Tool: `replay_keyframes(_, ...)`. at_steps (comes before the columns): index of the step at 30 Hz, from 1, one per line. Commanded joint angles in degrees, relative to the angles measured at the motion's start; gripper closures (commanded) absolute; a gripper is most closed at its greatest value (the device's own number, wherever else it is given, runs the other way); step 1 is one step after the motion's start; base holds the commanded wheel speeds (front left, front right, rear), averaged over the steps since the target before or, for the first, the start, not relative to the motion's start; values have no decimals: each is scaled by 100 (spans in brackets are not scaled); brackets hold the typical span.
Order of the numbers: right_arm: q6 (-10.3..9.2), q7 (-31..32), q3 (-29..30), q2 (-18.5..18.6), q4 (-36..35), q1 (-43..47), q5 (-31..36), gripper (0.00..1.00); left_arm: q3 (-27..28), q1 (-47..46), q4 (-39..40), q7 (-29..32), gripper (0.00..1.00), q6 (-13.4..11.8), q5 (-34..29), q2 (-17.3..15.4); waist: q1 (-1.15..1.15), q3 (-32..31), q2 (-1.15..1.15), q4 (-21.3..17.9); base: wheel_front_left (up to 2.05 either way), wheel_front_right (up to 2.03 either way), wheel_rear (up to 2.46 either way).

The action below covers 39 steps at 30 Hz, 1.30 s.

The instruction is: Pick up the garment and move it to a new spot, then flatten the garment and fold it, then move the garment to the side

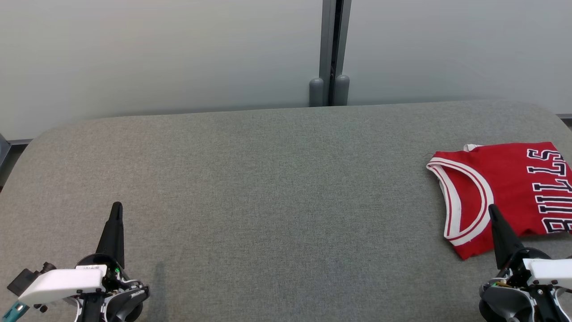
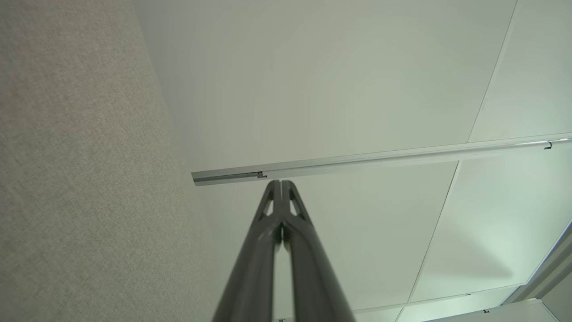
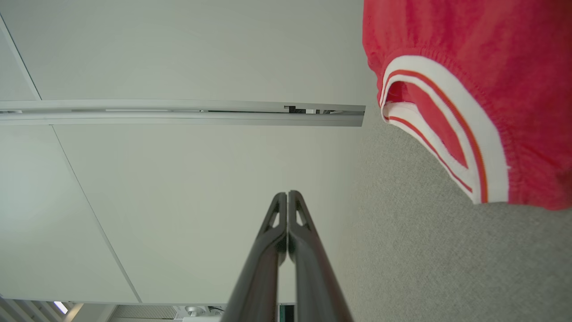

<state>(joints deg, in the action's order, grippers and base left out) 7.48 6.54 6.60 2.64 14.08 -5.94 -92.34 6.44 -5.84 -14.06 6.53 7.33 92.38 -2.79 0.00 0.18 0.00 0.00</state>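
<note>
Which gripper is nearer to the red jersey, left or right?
Right. The right gripper sits close by the near edge of the red jersey; the left gripper is far off across the table.

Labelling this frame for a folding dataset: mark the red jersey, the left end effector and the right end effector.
red jersey (image 1: 507, 181), head view, red fabric beside the neckline trim.
left end effector (image 1: 117, 206), head view, tip of its shut fingers.
right end effector (image 1: 492, 209), head view, tip of its shut fingers.
</note>
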Motion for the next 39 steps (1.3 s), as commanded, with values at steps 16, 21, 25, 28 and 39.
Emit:
replay_keyframes(16, 2, 20, 3, 44, -12, -50, -13, 100, 22, -83, -2, 22, 100, 30, 7, -15, 0, 0, 0, 0, 0, 0, 0)
replay_keyframes(21, 2, 20, 3, 44, -12, -50, -13, 100, 22, -83, -2, 21, 100, 30, 7, -15, 0, 0, 0, 0, 0, 0, 0)
replay_keyframes(25, 2, 20, 2, 44, -12, -50, -13, 100, 22, -83, -3, 21, 100, 30, 7, -15, 0, 0, 0, 0, 0, 0, 0)
replay_keyframes(28, 2, 20, 2, 44, -12, -50, -13, 100, 22, -83, -2, 21, 100, 30, 7, -15, 0, 0, 0, 0, 0, 0, 0)
replay_keyframes(39, 2, 19, 2, 44, -12, -50, -14, 100, 21, -83, -3, 21, 100, 30, 7, -15, 0, 0, 0, 0, 0, 0, 0)
